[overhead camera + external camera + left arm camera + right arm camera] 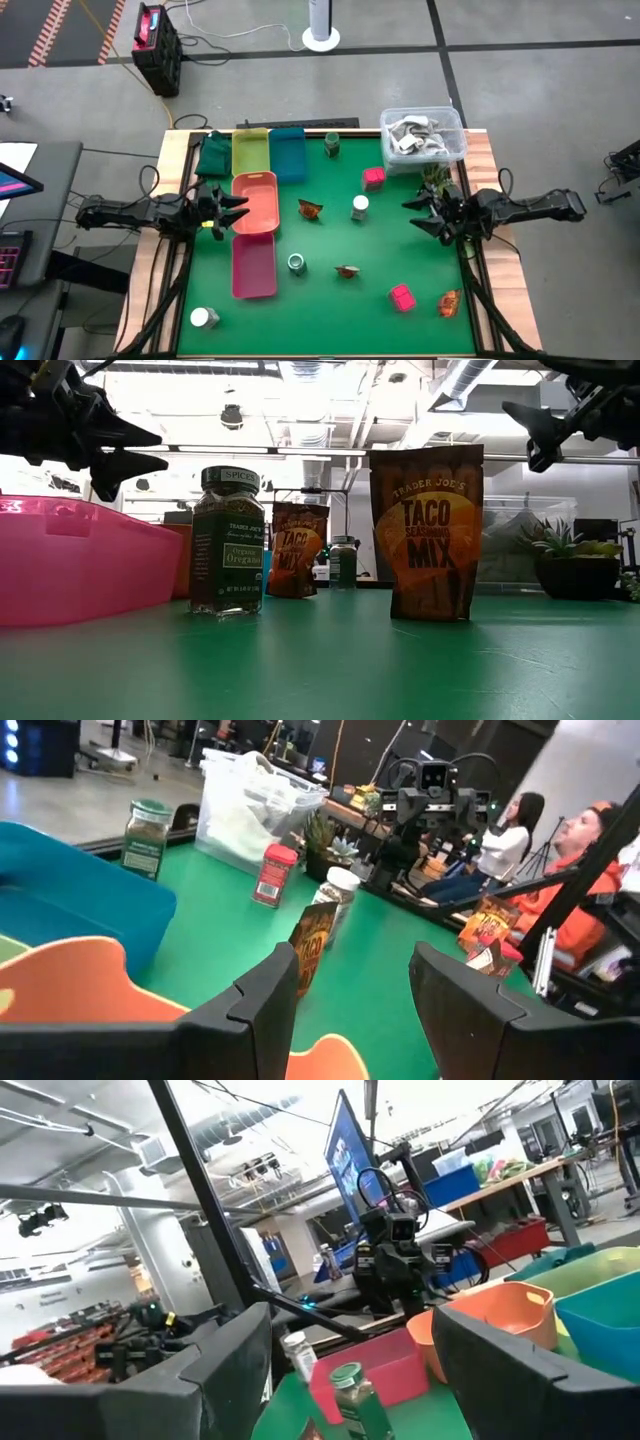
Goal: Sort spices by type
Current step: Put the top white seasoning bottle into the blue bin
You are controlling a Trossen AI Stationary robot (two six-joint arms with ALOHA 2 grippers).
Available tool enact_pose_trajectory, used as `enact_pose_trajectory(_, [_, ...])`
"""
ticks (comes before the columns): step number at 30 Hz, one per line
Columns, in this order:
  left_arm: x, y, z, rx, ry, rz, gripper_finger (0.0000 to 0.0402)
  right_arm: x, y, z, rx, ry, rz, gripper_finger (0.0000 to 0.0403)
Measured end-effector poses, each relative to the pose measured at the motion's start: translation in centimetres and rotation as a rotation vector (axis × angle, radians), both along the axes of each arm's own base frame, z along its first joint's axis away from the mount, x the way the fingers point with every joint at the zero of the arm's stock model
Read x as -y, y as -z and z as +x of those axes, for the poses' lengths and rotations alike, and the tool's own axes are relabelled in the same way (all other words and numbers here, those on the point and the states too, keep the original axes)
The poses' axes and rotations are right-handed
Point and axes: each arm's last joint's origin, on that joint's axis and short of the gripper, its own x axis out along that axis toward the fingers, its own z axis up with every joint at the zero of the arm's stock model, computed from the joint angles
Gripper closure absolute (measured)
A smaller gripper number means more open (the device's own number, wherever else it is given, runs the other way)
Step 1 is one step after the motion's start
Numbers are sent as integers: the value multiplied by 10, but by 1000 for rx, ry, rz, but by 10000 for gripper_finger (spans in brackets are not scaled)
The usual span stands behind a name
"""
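The spices stand scattered on the green mat. They are green-lidded jars (pixel 331 146) (pixel 297 263), white jars (pixel 360 207) (pixel 204 318), red-lidded containers (pixel 373 178) (pixel 401 297) and orange-brown sachets (pixel 311 209) (pixel 347 271) (pixel 449 302). My left gripper (pixel 232 212) (pixel 350 1010) hovers open at the table's left side, above the orange tray (pixel 255 203), pointing level toward the right. My right gripper (pixel 420 213) (pixel 355 1370) hovers open at the right side, pointing toward the left. Both are raised clear of the mat with nothing between their fingers.
Long trays lie at the left. Yellow-green (pixel 250 150) and teal (pixel 288 152) ones lie at the far edge, and a pink one (pixel 253 265) lies nearer. A clear tub (pixel 422 135) and a small plant (pixel 435 178) stand at the far right. People sit beyond the table's right side (pixel 575 850).
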Motion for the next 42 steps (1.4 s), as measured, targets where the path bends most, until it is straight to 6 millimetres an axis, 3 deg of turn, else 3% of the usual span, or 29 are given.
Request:
enact_pose_trajectory(5, [-1, -3, 0, 38, -32, 24, 220, 3, 6, 2, -63, 41, 62, 101])
enact_pose_trajectory(9, [1, -15, 0, 140, 52, 115, 220, 3, 9, 3, -126, 40, 68, 101])
enact_pose_trajectory(12, [2, -27, -3, 251, 70, 207, 220, 4, 6, 6, -260, 102, 35, 101])
enact_pose_trajectory(17, [-1, -40, -9, 355, -61, 281, 220, 5, -7, 21, -485, 194, -89, 101])
enact_pose_trajectory(27, [-3, -40, -6, 219, -126, 236, 220, 3, -45, 72, -741, 214, -339, 101])
enact_pose_trajectory(32, [-6, -55, -5, 95, -216, 257, 220, 6, -48, 97, -844, 213, -455, 101])
enact_pose_trajectory(42, [-6, -90, -1, -37, -203, 299, 220, 26, -53, 136, -1047, 221, -594, 91])
